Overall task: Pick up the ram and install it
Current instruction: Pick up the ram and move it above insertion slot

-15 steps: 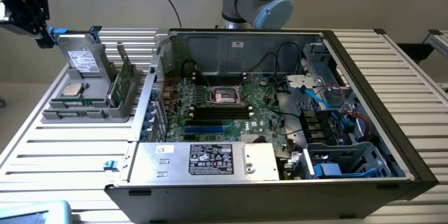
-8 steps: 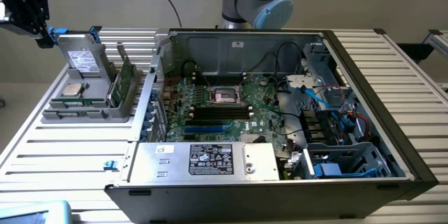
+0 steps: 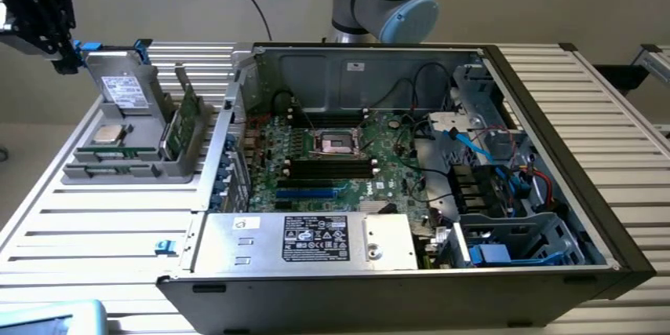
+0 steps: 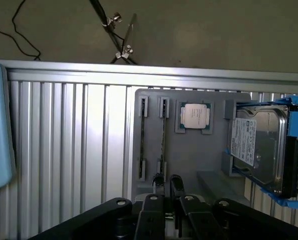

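Above the grey holder (image 3: 125,172), the empty, slightly parted tool (image 4: 166,181) faces the ram (image 3: 187,125): probably light, stiff, fragile, best edge-gripped.

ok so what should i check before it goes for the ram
1. ram standing on edge in the grey tray: ok
2. gripper jaws apart with nothing between them: ok
3. gripper down at the ram: not ok, it hangs well above the tray, touching nothing
4. jaws lined up with the ram: cannot tell
5. black memory slots on the motherboard free: ok, they look empty
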`<state>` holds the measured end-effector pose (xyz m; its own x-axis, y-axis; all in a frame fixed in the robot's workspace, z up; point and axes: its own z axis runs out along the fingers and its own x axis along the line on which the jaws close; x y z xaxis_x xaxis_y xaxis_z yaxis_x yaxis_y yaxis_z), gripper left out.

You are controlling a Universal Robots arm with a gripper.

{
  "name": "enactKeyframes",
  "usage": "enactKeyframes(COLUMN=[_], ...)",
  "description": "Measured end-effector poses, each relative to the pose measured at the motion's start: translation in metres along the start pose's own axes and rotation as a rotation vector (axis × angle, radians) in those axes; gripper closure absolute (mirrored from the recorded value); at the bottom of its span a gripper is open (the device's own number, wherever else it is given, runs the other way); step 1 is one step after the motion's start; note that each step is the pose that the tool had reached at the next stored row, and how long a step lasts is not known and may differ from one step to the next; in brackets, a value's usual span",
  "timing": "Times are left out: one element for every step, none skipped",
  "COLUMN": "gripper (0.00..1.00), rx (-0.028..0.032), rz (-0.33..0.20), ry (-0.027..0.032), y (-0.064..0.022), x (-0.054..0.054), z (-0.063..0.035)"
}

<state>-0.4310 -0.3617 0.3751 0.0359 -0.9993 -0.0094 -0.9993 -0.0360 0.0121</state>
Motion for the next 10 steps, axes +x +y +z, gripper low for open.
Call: enactKeyframes(gripper=[0.75,0.69,0.69,0.64,0.64,0.57,0.57,0.57,0.57,0.57], rx=[0.0,0.0,0.0,0.0,-0.0001,-0.0001,0.0001,0.0003,0.0004,0.0006], rz=[0.0,0.0,0.0,0.0,0.0,0.0,0.0,0.0,0.0,0.0], ry=[0.0,0.0,0.0,0.0,0.0,0.0,0.0002,0.0005,0.0009,0.001], y=[0.0,0.0,0.0,0.0,0.0,-0.0001,-0.0001,-0.0001,-0.0001,-0.0001], x=[0.0,0.0,0.0,0.0,0.0,0.0,0.0,0.0,0.0001,0.0], z=[0.0,0.0,0.0,0.0,0.0001,0.0003,0.0011,0.0022,0.0034,0.0047])
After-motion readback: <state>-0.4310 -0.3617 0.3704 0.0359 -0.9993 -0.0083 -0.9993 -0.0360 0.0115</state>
